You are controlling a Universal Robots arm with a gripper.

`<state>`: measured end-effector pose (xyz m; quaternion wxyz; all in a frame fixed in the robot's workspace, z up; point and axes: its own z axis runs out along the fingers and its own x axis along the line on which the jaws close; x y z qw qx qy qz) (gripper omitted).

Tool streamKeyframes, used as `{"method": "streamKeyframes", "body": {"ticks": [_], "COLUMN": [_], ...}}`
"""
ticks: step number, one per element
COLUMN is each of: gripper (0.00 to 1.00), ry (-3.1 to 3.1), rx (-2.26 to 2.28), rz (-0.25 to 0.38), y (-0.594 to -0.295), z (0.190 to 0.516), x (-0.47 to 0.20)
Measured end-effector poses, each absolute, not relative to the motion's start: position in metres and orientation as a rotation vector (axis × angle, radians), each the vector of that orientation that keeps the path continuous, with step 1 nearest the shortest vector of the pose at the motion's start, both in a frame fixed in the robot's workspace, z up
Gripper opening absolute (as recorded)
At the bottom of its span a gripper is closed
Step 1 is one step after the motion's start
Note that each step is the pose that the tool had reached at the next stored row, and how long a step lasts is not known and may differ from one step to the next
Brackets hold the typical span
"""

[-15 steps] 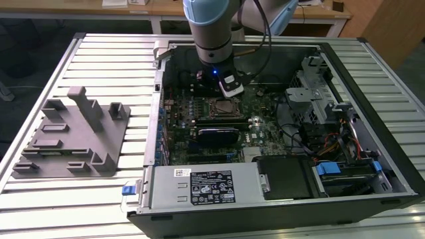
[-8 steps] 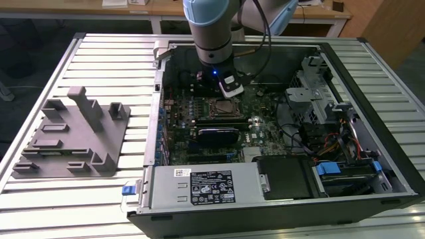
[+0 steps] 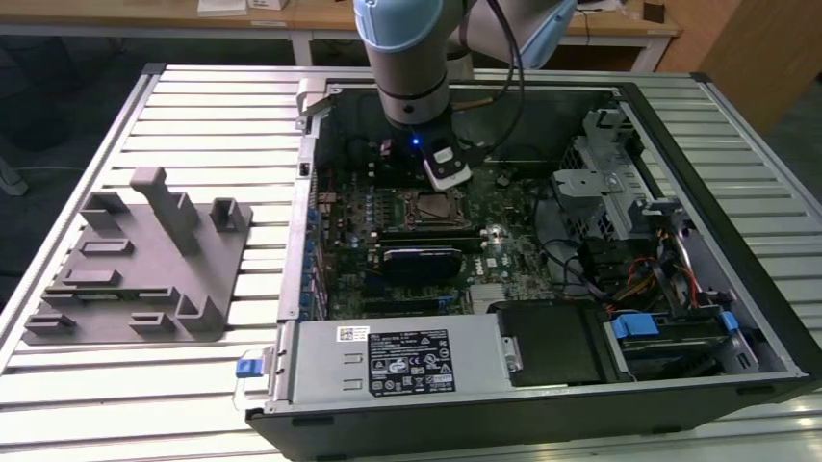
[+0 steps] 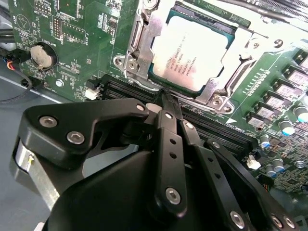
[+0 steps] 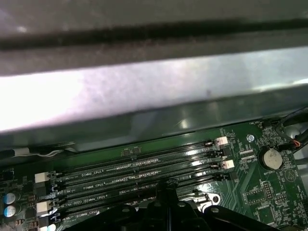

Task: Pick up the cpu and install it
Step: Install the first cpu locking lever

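Cpu (image 4: 190,52) lies flat in its socket (image 4: 144,43) on the green motherboard (image 4: 72,43) inside the open pc case (image 3: 719,154), silver top up, square so no long axis, edges parallel w/ socket frame. Gripper (image 4: 169,98) hangs just above the socket edge beside the RAM slots (image 5: 139,168), fingers together, tips meeting, holding nothing. Grey moulded tray (image 3: 135,260) sits well apart on the slatted table (image 3: 206,106), at the exterior view's left

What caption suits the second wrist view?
Closed gripper poised beside the cpu, already seated in its motherboard socket.
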<state>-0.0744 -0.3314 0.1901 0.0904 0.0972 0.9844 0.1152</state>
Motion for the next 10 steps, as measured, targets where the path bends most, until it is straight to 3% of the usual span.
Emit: {"method": "streamKeyframes", "body": {"ticks": [10], "gripper": [0.11], "ry": [2.927], "rx": [0.289], "rz": [0.34], "y": [-0.3315], "z": [0.189], "x": [-0.0744]}}
